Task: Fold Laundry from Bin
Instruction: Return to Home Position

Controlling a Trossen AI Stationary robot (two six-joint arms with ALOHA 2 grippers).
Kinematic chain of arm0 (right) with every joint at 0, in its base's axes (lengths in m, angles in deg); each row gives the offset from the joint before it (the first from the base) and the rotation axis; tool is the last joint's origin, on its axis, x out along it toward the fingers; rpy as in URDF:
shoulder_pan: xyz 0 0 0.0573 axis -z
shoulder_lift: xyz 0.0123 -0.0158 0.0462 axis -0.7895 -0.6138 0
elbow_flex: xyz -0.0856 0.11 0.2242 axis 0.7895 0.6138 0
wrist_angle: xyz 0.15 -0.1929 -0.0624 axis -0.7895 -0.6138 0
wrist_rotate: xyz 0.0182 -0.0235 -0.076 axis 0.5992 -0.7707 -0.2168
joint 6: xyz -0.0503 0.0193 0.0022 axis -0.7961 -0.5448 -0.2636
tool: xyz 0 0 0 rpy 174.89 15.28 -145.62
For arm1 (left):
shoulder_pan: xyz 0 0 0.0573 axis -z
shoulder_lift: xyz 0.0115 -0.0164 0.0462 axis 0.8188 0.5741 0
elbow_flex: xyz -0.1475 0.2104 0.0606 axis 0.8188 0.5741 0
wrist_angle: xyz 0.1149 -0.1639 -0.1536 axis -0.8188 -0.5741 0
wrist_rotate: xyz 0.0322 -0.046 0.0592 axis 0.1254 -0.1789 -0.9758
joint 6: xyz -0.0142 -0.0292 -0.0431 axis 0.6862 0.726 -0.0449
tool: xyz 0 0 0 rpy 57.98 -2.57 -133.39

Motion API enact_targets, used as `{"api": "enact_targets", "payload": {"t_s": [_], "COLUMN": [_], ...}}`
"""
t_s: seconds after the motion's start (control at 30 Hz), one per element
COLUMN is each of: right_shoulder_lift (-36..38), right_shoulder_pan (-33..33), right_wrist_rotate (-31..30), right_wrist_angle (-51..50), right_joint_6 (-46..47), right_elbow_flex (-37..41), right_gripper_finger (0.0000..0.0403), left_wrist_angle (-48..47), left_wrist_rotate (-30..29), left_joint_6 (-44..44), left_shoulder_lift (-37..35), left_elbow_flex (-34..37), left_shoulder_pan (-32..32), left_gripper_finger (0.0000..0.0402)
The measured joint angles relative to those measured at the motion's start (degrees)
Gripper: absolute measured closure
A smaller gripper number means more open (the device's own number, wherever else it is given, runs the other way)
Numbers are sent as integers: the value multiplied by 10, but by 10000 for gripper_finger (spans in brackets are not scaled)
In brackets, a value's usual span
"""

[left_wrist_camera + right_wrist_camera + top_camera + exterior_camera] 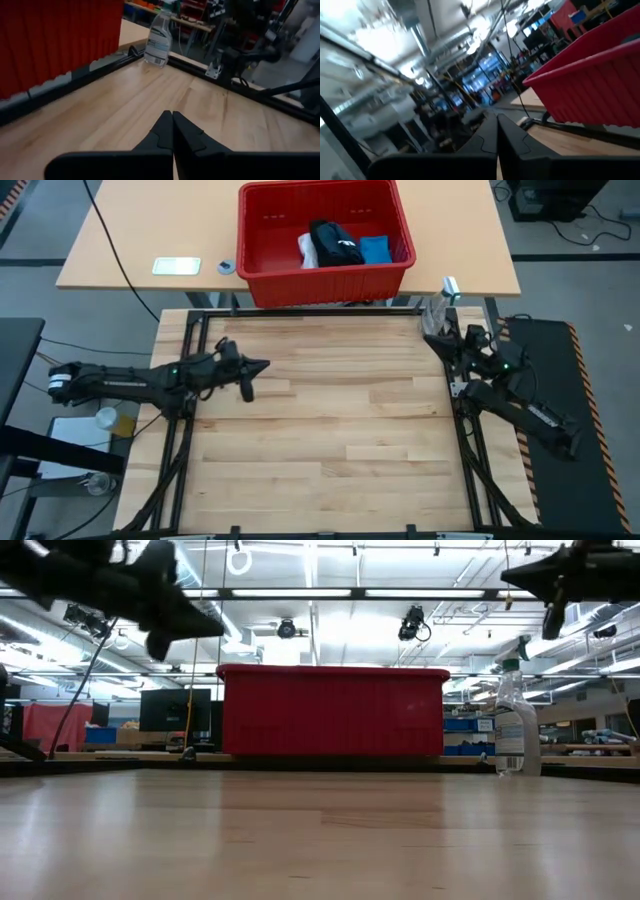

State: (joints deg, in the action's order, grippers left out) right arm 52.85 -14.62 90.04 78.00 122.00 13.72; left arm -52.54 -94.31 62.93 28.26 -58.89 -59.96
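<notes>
- The red bin (325, 230) stands on the lighter table beyond the far edge of the wooden surface (320, 430).
- The laundry lies inside the bin: a white garment (306, 248), a black garment (335, 242) on top at the middle, and a bright blue garment (375, 248) beside it.
- The left end effector (262, 366) hangs above the surface's left half, pointing toward the centre. Its fingers (162, 132) are pressed together and hold nothing.
- The right end effector (432, 335) hovers at the far right corner, near a clear spray bottle (447, 290). Its fingers (487, 135) are likewise pressed together and empty.
</notes>
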Motion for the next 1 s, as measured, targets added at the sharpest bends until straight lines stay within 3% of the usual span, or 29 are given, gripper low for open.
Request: {"api": "enact_targets", "payload": {"t_s": [0.1, 0.53, 0.67, 1.0], "right_shoulder_lift": [52, 51, 51, 50], "right_shoulder_pan": [0, -34, -41, -23], "right_wrist_rotate": [-16, -43, -46, -37], "right_wrist_angle": [14, 86, 179, 138], "right_joint_6": [36, 81, 103, 74], "right_elbow_flex": [33, 106, 160, 160], "right_gripper_finger": [396, 397, 397, 398], "left_wrist_angle": [-4, -4, -1, -17], "left_wrist_rotate": [0, -7, -7, -35], "left_joint_6": [33, 111, 132, 148], "left_shoulder_lift": [-55, -260, -313, -371], "left_elbow_flex": [43, 169, 204, 204], "left_shoulder_pan": [0, 7, 7, 5], "left_gripper_finger": [401, 401, 401, 401]}}
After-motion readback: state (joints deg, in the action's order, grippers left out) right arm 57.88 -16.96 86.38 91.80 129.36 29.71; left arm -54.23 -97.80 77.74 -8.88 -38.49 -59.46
